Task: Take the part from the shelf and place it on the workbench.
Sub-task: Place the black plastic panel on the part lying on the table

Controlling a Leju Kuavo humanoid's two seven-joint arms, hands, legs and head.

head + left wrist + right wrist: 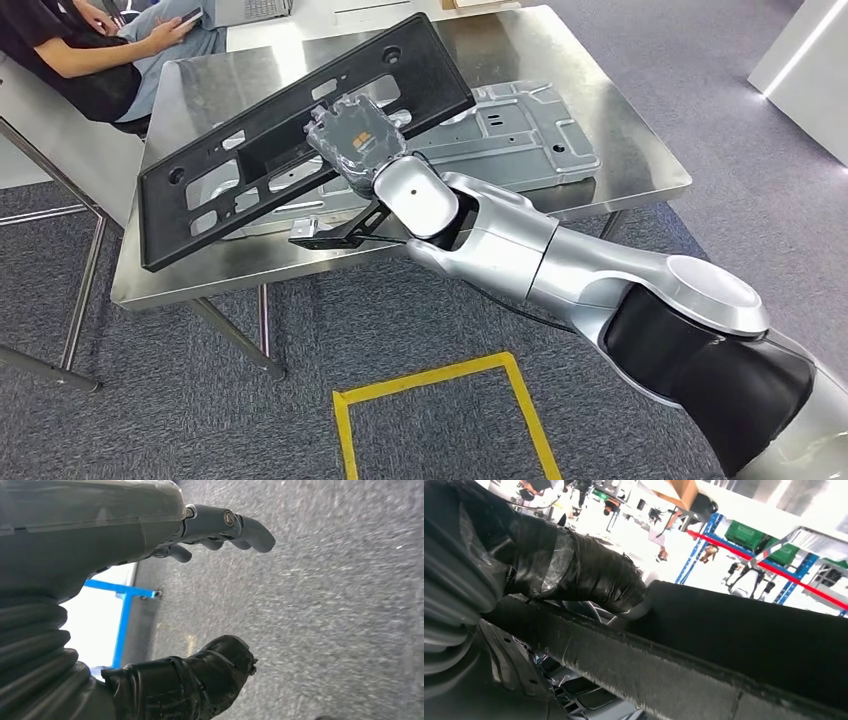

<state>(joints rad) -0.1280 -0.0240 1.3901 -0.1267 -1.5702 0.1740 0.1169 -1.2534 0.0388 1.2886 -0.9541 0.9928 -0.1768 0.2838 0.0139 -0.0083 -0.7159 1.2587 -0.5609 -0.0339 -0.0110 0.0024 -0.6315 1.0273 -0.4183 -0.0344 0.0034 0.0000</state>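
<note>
Right hand (358,140) grips the long black part (250,150), tilted diagonally above the workbench (560,60); left hand (220,530) hangs apparently loose, holding nothing.

Right hand (357,140) holds part (250,150) tilted over workbench (620,150); metal plate (520,135) lies behind; person (90,50) sits beyond.

**Black panel held tilted over steel workbench**

A long, flat black plastic part (290,135) — rectangular, pierced with cut-outs and round holes — hangs at a slant above the shiny stainless-steel workbench (570,75), gripped near its middle by the robot's right hand (355,140), its lower end near the table's left edge.
</note>
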